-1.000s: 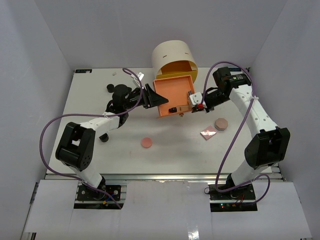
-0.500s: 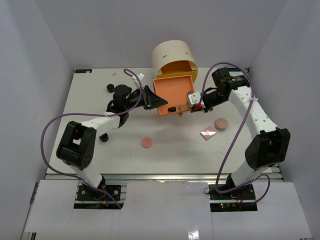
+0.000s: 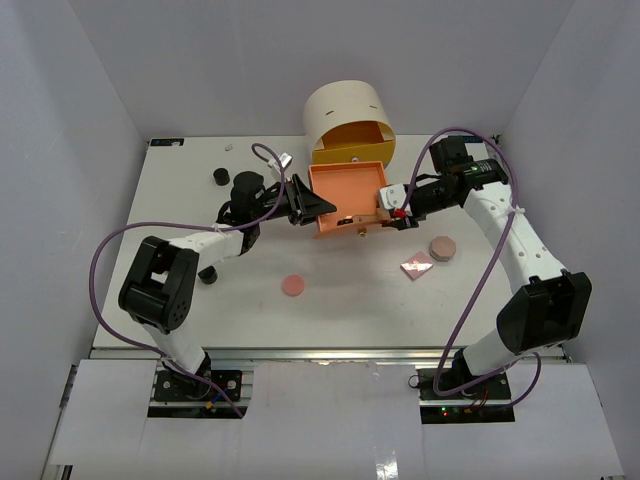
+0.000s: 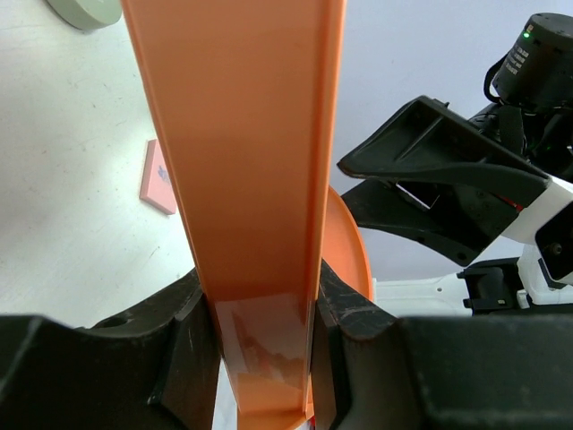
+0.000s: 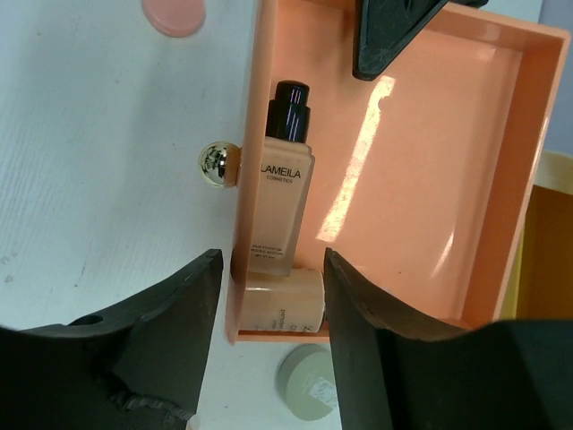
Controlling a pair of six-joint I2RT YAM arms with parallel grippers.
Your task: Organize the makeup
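The orange drawer (image 3: 350,190) stands pulled out in front of the cream cylindrical box (image 3: 345,112). My left gripper (image 3: 308,203) (image 4: 264,331) is shut on the drawer's left wall (image 4: 242,134). My right gripper (image 3: 393,205) (image 5: 273,257) hangs open over the drawer's front right corner. Below it, two tan bottles lie in the drawer: one black-capped (image 5: 282,188), one crosswise (image 5: 282,305). On the table lie a pink round compact (image 3: 293,285), a pink square palette (image 3: 416,266) and a tan compact (image 3: 442,247).
A small black jar (image 3: 219,177) stands at the back left, and another dark item (image 3: 208,274) lies by my left arm. The drawer's gold knob (image 5: 218,164) sticks out of its front. White walls enclose the table on three sides.
My left gripper's jaws closed on the drawer's left wall. My right gripper opened above the drawer's corner, and its arm shifted slightly right.
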